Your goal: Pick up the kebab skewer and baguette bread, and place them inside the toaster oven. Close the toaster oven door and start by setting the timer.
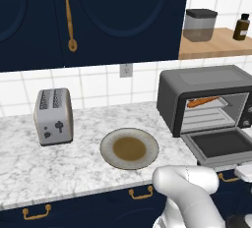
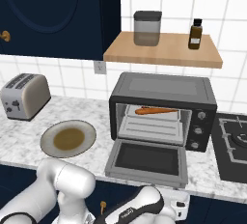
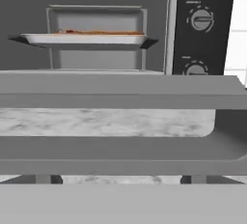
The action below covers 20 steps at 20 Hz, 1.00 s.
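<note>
**Oven door down, loaf on the tray, plate bare**

Nearest the hand camera, across the lower half of its frame, runs the grey bar handle (image 3: 120, 153) of the wide dark grey toaster oven door (image 3: 120, 92), seen edge-on and lowered flat. The two small dark finger tips of the gripper (image 3: 118, 179) stand far apart at the bottom of that frame, just below the bar, with nothing between them; whether they touch it cannot be told.

Beyond the door, in the upper left of the hand view, a shallow white tray carries a thin orange-brown strip with a small dark red bit at its left end, too faint to name. Two round knobs (image 3: 201, 20) sit at upper right.

In the right base view the large dark grey boxy toaster oven (image 2: 164, 87) sits at centre with its door open, and the slender orange-brown baguette bread (image 2: 155, 110) lies on the tray inside. The kebab skewer cannot be made out.

The round grey plate with a brown centre (image 2: 67, 138) lies at left on the white marble counter (image 2: 29, 136), and the silver two-slot toaster (image 2: 24, 96) stands further left.
</note>
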Available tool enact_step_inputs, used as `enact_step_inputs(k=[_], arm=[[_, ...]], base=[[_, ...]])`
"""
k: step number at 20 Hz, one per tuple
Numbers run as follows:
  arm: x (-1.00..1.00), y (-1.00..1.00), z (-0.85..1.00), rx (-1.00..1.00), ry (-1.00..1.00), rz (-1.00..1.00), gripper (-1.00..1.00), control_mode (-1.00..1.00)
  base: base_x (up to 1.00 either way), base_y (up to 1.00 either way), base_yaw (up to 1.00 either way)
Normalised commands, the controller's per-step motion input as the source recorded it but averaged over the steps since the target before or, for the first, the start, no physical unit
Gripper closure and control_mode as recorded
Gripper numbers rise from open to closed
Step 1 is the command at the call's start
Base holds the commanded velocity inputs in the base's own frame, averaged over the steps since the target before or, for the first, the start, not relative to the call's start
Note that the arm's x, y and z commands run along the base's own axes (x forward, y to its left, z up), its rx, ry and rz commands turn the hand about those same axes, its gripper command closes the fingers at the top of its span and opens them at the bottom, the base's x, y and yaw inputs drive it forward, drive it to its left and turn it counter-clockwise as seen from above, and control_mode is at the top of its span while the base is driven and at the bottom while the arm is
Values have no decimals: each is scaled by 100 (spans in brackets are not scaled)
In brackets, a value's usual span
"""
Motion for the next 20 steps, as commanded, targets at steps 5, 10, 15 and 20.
enact_step_inputs(k=[5, 10, 15, 20], arm=[[17, 0, 35, 3, -6, 0, -100, -100], [18, 3, 30, 2, -6, 0, -100, -100], [13, 9, 36, 2, -6, 0, -100, -100], [18, 14, 30, 1, -5, 0, -100, -100]], base=[[0, 0, 0], [0, 0, 0], [0, 0, 0], [0, 0, 0]])
